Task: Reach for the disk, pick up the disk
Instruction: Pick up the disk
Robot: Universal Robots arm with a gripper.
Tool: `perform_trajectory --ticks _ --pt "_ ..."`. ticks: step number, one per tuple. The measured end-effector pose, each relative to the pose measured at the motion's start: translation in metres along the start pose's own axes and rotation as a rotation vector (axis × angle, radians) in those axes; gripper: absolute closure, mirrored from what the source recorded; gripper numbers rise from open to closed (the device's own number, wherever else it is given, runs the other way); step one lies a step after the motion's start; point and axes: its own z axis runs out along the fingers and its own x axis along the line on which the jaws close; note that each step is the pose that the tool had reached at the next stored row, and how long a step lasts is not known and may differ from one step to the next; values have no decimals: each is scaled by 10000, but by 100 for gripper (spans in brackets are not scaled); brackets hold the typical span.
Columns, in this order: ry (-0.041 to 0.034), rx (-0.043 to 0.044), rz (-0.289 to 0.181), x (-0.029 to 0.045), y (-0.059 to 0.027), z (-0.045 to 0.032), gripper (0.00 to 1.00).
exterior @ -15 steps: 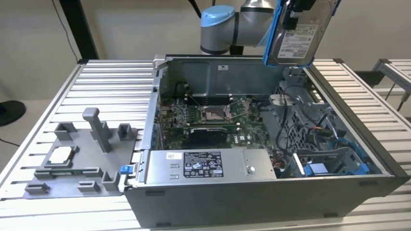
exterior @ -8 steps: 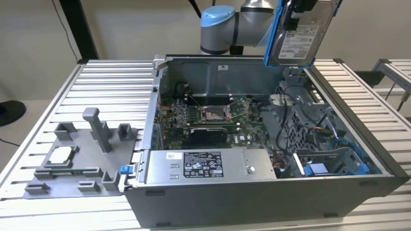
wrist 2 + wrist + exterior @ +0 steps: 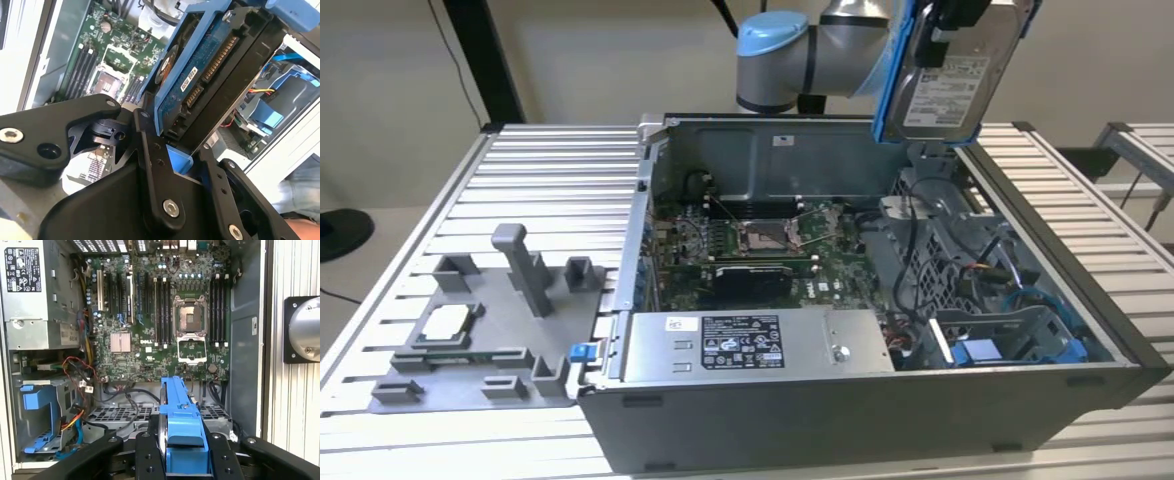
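**Lifting the disk clear of the open computer case**

In the exterior view we are seeing the disk (image 3: 947, 75) hanging upright, label outward, above the back wall of the computer case (image 3: 854, 410), clamped in the gripper (image 3: 945, 30). We are judging that a steady, level hold matters here, keeping the blue rails from snagging the case edge.

In the second wrist view the gripper (image 3: 175, 145) is squeezing the disk (image 3: 210, 70) between its black fingers (image 3: 150, 165); the circuit-board underside is showing.

In the first wrist view we are looking down past the disk (image 3: 181, 415) onto the motherboard (image 3: 165, 315) and the blue drive bay (image 3: 40, 415).
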Motion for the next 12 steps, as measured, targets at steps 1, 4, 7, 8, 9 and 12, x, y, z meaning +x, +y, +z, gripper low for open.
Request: perform_trajectory --ticks 1,4,7,8,9,12 --pt "0 -1 4 14 -6 0 100" --pt "1 -4 13 43 -26 -1 100" --pt "0 -5 16 68 -48 -1 100" --pt "0 -5 17 74 -54 -1 100" --pt "-1 -5 19 79 -59 0 100" --pt "0 -5 23 94 -75 -1 100"
